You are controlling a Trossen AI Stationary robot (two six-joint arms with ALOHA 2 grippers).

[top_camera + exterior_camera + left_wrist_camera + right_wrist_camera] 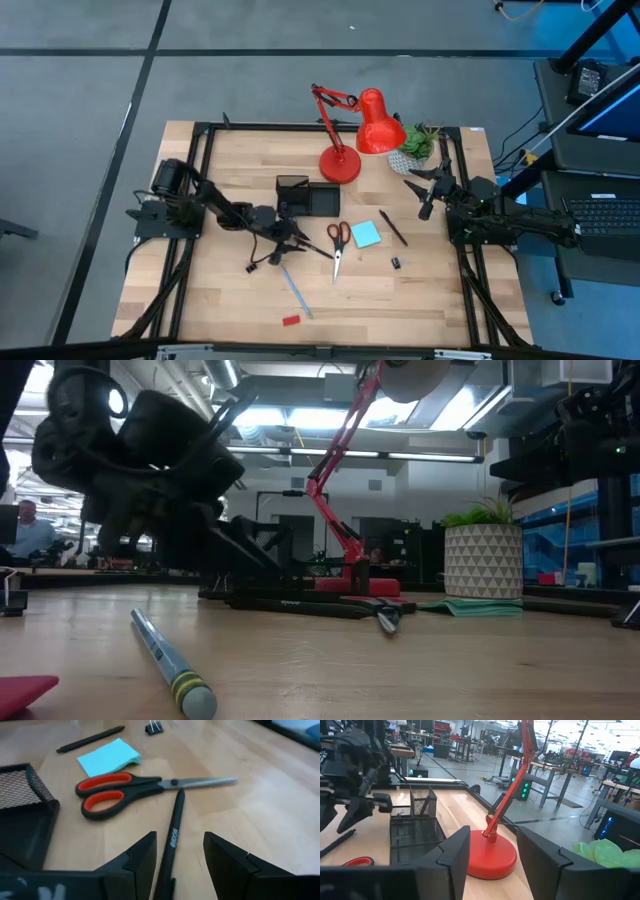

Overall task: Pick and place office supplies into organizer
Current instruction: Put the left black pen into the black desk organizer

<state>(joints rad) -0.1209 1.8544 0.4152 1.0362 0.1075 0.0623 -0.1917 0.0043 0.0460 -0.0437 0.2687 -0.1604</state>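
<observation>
Left hand [174, 857] hangs low with fingers apart astride the black pen [172, 832], lined up to pinch it for the organizer [308, 195].

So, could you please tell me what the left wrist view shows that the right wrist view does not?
Only the left wrist view shows the cyan sticky-note pad, a binder clip, a second black pen, the full scissors, and a black pen lying between the open jaws of the left gripper. Only the right wrist view shows the red lamp, the plant and the open right gripper. Both show the mesh organizer and the wooden table.
</observation>
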